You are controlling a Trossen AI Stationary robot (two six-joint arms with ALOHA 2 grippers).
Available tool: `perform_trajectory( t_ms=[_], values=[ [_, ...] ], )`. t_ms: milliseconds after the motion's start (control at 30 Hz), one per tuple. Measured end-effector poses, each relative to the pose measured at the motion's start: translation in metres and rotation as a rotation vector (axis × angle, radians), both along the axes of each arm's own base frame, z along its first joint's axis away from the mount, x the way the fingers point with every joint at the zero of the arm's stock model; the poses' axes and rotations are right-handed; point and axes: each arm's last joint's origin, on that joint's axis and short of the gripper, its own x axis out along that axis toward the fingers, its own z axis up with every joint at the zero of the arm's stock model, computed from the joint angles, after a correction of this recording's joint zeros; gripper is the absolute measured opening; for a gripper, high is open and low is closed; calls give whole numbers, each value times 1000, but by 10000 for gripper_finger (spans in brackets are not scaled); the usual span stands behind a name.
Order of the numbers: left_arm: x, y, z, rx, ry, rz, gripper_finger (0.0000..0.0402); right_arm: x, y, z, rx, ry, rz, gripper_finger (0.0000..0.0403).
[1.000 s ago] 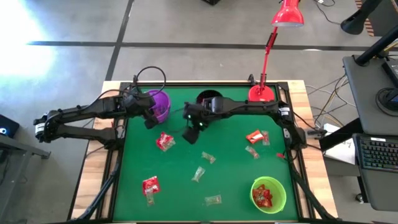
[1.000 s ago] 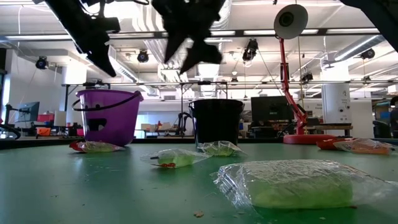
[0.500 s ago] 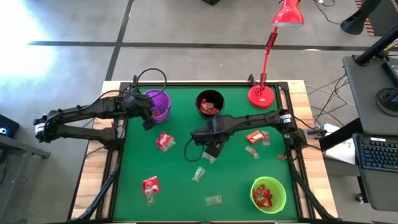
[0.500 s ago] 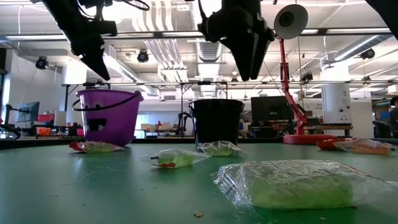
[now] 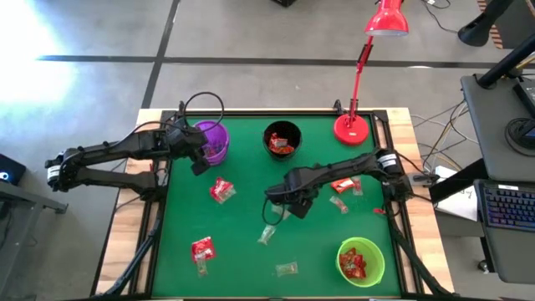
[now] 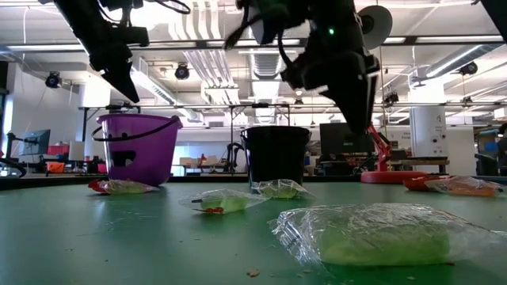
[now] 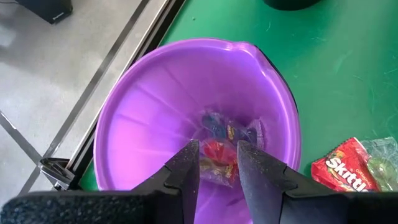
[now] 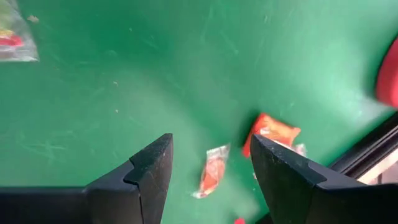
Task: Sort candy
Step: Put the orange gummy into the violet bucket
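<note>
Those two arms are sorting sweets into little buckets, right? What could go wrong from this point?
The right pincer is open and empty above the clear-wrapped candy mid-table; such crinkly wrappers might slip or slide away when pinched. The left pincer hangs right by the purple cup, so a careless move might tip it and spill what is inside. The red lamp stands on the mat near the right arm and could get bumped.

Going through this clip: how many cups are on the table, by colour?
Purple cup: 1
Black cup: 1
Green cup: 1
Total: 3
</note>
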Motion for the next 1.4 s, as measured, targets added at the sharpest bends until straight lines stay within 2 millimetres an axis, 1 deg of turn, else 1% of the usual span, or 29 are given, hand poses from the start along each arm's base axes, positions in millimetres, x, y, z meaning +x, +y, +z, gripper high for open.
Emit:
perform_trajectory(
  t_ms=[100, 167, 233, 367, 467, 600, 733, 867, 967, 1067, 1200, 1400],
  values=[
    [0, 0, 0, 0, 0, 0, 91, -3, 1, -7, 27, -41, -44, 208],
    [0, 0, 0, 0, 0, 0, 91, -6, 2, -7, 64, -84, -98, 208],
    [0, 0, 0, 0, 0, 0, 91, -12, 3, -6, 63, -116, -166, 207],
    [0, 0, 0, 0, 0, 0, 91, -32, 3, 1, 26, -124, -304, 207],
    [0, 0, 0, 0, 0, 0, 91, -49, 3, 4, 19, -123, -344, 207],
    [0, 0, 0, 0, 0, 0, 91, -70, 2, 0, 40, -118, -354, 207],
    [0, 0, 0, 0, 0, 0, 91, -86, 4, -10, 100, -165, -384, 207],
    [0, 0, 0, 0, 0, 0, 91, -101, 6, -21, 112, -207, -397, 207],
    [0, 0, 0, 0, 0, 0, 91, -112, 6, -33, 110, -190, -390, 207],
    [0, 0, 0, 0, 0, 0, 91, -121, 6, -44, 146, -153, -386, 207],
    [0, 0, 0, 0, -1, 0, 91, -128, 6, -55, 146, -143, -383, 208],
    [0, 0, 0, 1, -5, 1, 91, -131, 6, -66, 152, -159, -385, 207]
  ],
)
